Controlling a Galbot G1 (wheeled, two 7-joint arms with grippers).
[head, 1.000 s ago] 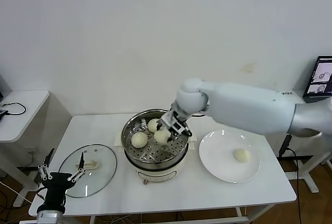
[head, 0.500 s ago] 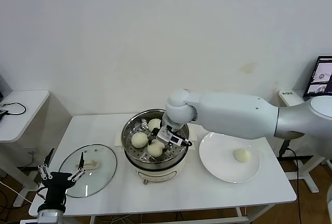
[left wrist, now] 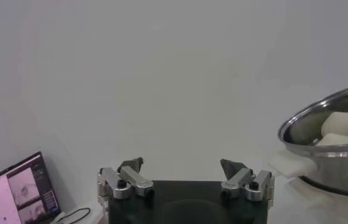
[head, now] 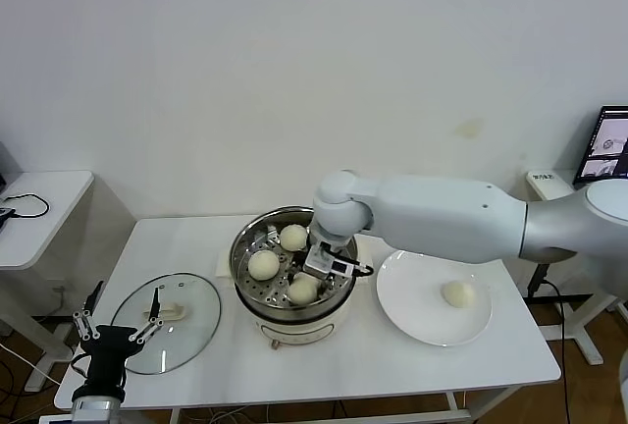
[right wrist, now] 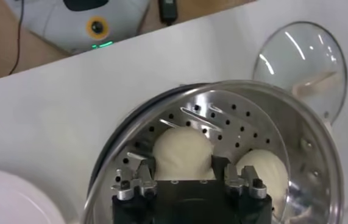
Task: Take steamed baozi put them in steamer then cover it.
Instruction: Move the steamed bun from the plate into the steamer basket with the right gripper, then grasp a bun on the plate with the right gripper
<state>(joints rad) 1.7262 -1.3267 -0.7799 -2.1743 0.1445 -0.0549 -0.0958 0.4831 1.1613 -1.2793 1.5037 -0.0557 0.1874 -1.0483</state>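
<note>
The steamer point(head: 245, 247) stands mid-table with three baozi in it: one at the back point(head: 293, 237), one at the left point(head: 263, 264), one at the front point(head: 303, 290). My right gripper point(head: 316, 275) reaches into the basket and is opening over the front baozi point(right wrist: 183, 151), which sits low on the perforated floor point(right wrist: 222, 125). A fourth baozi point(head: 456, 292) lies on the white plate point(head: 412, 316). The cover point(head: 167, 308) lies flat on the table at the left. My left gripper point(head: 110, 338) is parked open and empty at the front left corner, near the cover.
The plate sits right of the steamer, close to my right arm. A laptop point(head: 610, 144) stands at the far right and a small side table point(head: 39, 208) at the left. The left wrist view shows the steamer's rim point(left wrist: 329, 131) and the laptop point(left wrist: 18, 189).
My right gripper has carried a baozi from the middle of the steamer forward and down to the front of the basket floor. The left arm has not moved.
</note>
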